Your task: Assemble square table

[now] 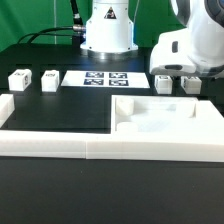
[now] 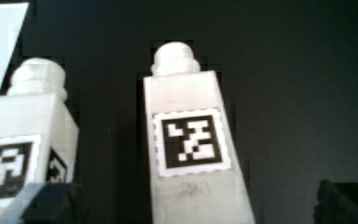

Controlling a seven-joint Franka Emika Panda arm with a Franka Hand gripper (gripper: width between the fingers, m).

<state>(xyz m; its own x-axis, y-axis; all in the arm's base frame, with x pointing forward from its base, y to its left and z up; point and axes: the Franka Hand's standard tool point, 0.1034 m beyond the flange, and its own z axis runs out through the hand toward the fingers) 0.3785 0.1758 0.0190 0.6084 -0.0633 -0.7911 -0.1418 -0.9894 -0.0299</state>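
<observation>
1. Leg block (image 2: 190, 120): white moulded plastic post of square section with a rounded peg end and a black-white tag on one face. It sits under the gripper, behind the slab at the exterior view's right. Probably light, stiff and smooth, so it is best pinched across its flat sides.
2. Second leg block (image 2: 25, 130): same make, just beside the first.
3. Gripper (image 1: 183, 72): jaws spread wide and empty, possibly straddling item 1.
4. Square slab (image 1: 165, 120): rigid, with recessed panels, lying against the border bars (image 1: 50, 140).
5. Spare leg blocks (image 1: 18, 80), marker board (image 1: 105, 78).

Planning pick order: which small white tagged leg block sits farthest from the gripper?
The small white leg block at the exterior view's far left; the gripper hovers at the row's opposite end.
</observation>
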